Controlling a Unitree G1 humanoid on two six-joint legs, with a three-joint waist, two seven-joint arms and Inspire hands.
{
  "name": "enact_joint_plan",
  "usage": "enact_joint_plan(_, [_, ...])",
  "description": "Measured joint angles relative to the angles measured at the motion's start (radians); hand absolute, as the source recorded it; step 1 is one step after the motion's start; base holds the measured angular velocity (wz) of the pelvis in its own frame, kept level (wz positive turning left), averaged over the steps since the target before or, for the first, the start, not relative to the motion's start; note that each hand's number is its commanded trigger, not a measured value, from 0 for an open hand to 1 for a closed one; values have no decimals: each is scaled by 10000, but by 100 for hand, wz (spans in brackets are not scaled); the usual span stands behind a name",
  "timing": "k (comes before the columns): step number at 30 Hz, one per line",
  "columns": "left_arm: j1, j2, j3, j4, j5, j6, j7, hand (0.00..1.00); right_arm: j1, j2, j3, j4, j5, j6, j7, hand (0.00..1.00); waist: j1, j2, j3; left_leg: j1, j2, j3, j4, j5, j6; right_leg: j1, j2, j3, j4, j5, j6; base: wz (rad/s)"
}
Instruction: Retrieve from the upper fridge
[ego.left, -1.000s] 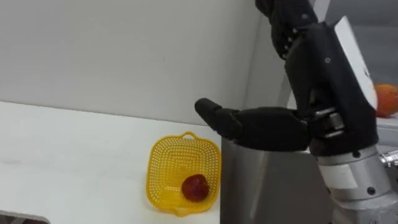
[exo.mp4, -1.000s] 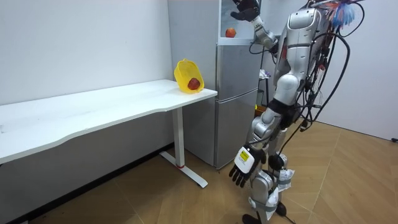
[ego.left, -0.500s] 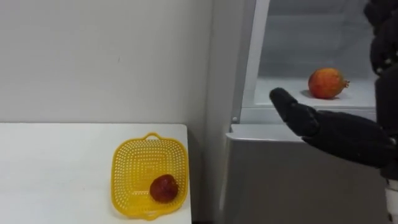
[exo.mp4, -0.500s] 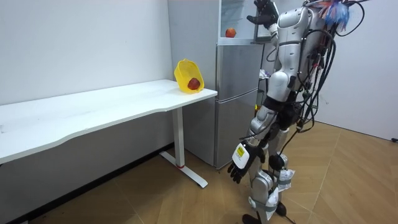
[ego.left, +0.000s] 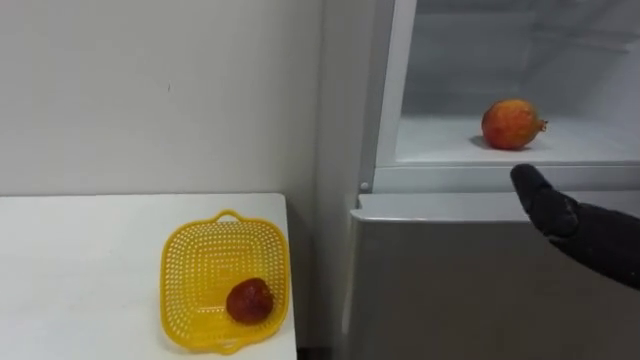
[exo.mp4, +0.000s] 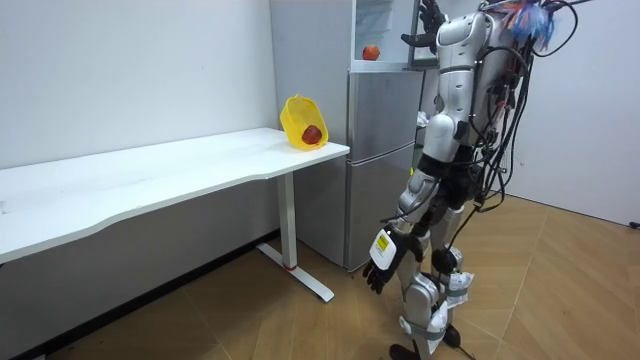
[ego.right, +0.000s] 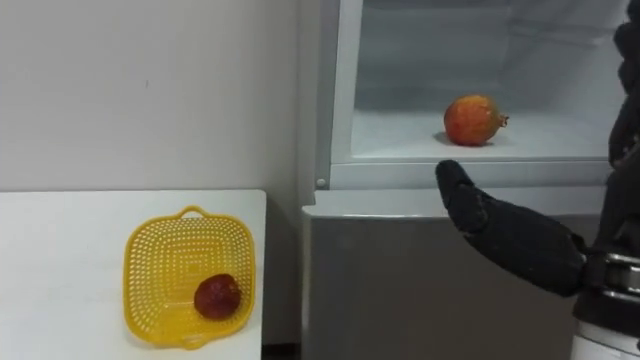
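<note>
An orange-red pomegranate (ego.left: 512, 124) lies on the white shelf of the open upper fridge compartment (ego.left: 560, 150); the room view shows the same pomegranate (exo.mp4: 371, 52). My right hand (ego.left: 585, 230) is raised in front of the fridge, below and right of the fruit, open and holding nothing. It does not touch the fruit. In the room view my left hand (exo.mp4: 383, 268) hangs open beside my thigh. I stand right before the fridge.
A yellow mesh basket (ego.left: 196, 270) holding a dark red fruit (ego.left: 249, 300) sits at the end of the white table (ego.left: 70, 270), left of the fridge. The grey lower fridge door (ego.left: 470, 290) is closed. A white wall stands behind the table.
My right hand has moved toward the view's right. My head has turned toward the fridge, so the basket has slid left and the pomegranate has come into view.
</note>
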Motion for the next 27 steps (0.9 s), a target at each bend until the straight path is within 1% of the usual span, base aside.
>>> enact_joint_plan(2, [-33,-53,166,0,-1,-19,-21,0,-22,-3,-325,174,76,-134,-42,0,10,-28,16,-7,-5,0,-18,-2,2,1,1,8,-28,-8,11,0])
enact_joint_plan(5, [-29,-104,197,0,-5,-28,-41,0,-66,-4,-591,535,168,-159,-226,0,7,-73,2,-1,-5,-3,-51,-2,2,34,13,9,-125,-4,13,0])
enact_joint_plan(7, [1,-121,192,-21,-1,-26,-102,0,-207,-8,-727,977,407,-172,-220,0,-5,-84,7,12,-2,-4,-56,-2,2,49,18,3,-127,-4,13,0])
enact_joint_plan(8, [9,-124,191,-29,-1,-26,-138,0,-327,-9,-796,1294,578,-110,-212,0,-13,-158,-19,9,0,-7,-62,-1,2,45,20,-3,-128,-5,13,0])
enact_joint_plan(9, [14,-124,196,-42,-1,-24,-160,0,-347,-11,-821,1386,670,-65,-206,0,-14,-172,-18,3,0,-13,-67,-1,2,44,21,-12,-138,-5,12,0])
enact_joint_plan(12, [92,-122,310,-299,10,-5,-271,0,-394,-72,-895,1865,1341,3,-32,0,-11,-225,4,-1,-2,-44,-64,-1,2,58,12,-48,-150,-4,12,4])
enact_joint_plan(14, [139,-80,460,-311,15,-2,-281,0,-545,-198,-895,2193,1372,299,150,0,29,-295,41,-25,-4,-88,-62,1,1,61,7,-93,-158,-5,12,5])
enact_joint_plan(15, [138,-72,497,-310,15,-1,-285,0,-611,-203,-886,2280,1358,319,206,0,29,-307,48,-30,-4,-95,-57,1,1,61,7,-98,-157,-6,11,0])
enact_joint_plan(16, [136,-68,581,-311,31,3,-309,0,-833,-222,-886,2573,1252,334,233,0,34,-355,52,-32,-5,-101,-46,1,1,61,4,-104,-158,-6,11,0])
enact_joint_plan(18, [106,-27,641,-316,74,5,-378,0,-1239,-411,-891,3180,1291,390,230,0,35,-435,52,-37,-7,-106,-37,1,1,60,-1,-112,-164,-6,11,2])
enact_joint_plan(20, [107,69,677,-358,185,17,-477,0,-1711,-676,-906,3823,1476,594,225,0,72,-567,39,-85,-18,-260,-15,2,2,74,-17,-207,-182,-6,11,11])
enact_joint_plan(21, [117,86,717,-358,219,24,-496,0,-1823,-682,-909,3946,1482,617,225,0,86,-579,33,-104,-19,-304,-11,2,2,91,-18,-245,-198,-6,11,14])
enact_joint_plan(23, [126,93,780,-367,383,103,-534,0,-2467,-683,-926,4419,1650,634,224,0,93,-624,3,-94,-20,-343,10,2,1,174,-19,-328,-274,-3,11,12])
enact_joint_plan(24, [119,92,781,-394,466,105,-547,0,-2605,-683,-958,4465,1682,648,228,0,91,-624,3,-94,-20,-364,12,3,1,189,-22,-361,-277,-3,11,13])
enact_joint_plan(25, [91,92,789,-403,486,103,-552,0,-2877,-791,-977,4606,1757,647,227,0,145,-627,-5,-82,-21,-433,19,3,0,213,-23,-404,-277,-4,10,12])
enact_joint_plan(26, [45,93,795,-413,483,103,-548,0,-3107,-1066,-977,4751,1944,706,236,0,214,-629,-6,-43,-23,-509,29,4,-1,251,-27,-460,-281,-4,10,14])
enact_joint_plan(27, [33,94,803,-412,486,105,-548,0,-3222,-1192,-977,4817,2029,766,232,0,254,-629,-6,-23,-26,-562,31,4,-1,290,-30,-493,-293,-4,10,13])
